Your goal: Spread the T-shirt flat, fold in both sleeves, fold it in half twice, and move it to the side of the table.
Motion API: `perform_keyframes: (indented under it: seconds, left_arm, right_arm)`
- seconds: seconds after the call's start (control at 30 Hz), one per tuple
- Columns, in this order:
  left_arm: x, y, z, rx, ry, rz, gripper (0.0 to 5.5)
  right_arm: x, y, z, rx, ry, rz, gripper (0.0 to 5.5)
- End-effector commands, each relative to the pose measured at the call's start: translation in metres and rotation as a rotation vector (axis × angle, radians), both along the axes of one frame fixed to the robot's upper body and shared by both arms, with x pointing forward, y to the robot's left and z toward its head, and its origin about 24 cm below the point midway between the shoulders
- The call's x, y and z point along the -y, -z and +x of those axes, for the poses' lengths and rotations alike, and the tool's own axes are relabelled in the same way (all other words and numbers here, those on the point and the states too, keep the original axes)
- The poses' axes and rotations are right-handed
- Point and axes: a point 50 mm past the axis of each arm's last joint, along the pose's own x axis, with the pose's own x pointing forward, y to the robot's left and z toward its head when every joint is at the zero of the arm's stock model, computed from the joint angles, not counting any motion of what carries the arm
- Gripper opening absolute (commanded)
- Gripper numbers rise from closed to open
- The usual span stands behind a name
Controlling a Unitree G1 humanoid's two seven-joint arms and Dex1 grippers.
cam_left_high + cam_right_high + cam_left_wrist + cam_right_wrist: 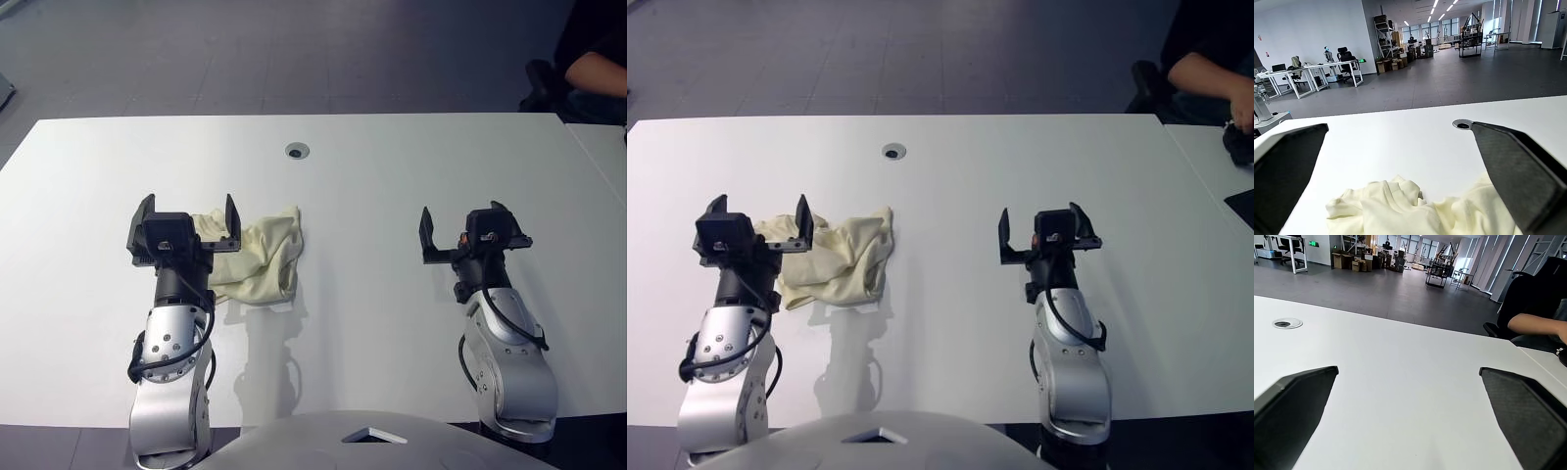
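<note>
Cream-coloured, soft-looking knit, the T-shirt [260, 259] is lying bunched in a crumpled heap on the smooth white counter [392, 176], on the robot's left side. Its near edge is sitting just beneath the left claw [189, 211]. That claw is hovering with both dark fingers spread wide, holding nothing. The right claw [463, 223] is likewise gaping empty over bare counter, well apart from the cloth. The fabric is looking light and limp, so it is likely going to sag and slide rather than keep shape. Pinching a hem or shoulder seam at the outer edges seems the best hold for pulling it flat. A round metal-rimmed grommet [297, 150] is sitting beyond the heap.
</note>
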Motion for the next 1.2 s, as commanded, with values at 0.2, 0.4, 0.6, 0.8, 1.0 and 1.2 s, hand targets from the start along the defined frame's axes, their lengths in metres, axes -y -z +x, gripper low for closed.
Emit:
perform_keyframes:
  seconds: [0.2, 0.4, 0.6, 0.8, 1.0, 1.2]
  left_arm:
    - [0.000, -0.001, -0.002, 0.006, -0.022, 0.002, 5.40]
    - [0.001, 0.001, -0.003, -0.001, -0.024, 0.000, 5.40]
    - [-0.010, 0.000, 0.003, 0.009, -0.015, 0.066, 5.40]
    - [-0.028, -0.004, 0.021, 0.005, 0.002, 0.178, 5.40]
    - [-0.047, -0.005, 0.052, -0.088, 0.124, 0.343, 5.40]
    - [-0.052, 0.005, 0.057, -0.197, 0.268, 0.507, 5.40]
  right_arm:
    - [0.000, -0.003, 0.003, 0.011, -0.020, -0.002, 5.36]
    - [0.002, -0.003, 0.003, 0.010, -0.024, -0.007, 5.36]
    - [0.005, -0.003, 0.002, 0.012, -0.008, -0.010, 5.36]
    - [0.003, -0.002, 0.002, 0.014, 0.014, 0.001, 5.36]
    - [0.004, -0.002, -0.001, 0.023, 0.056, 0.008, 5.36]
    - [0.004, -0.003, -0.001, 0.030, 0.070, 0.008, 5.36]
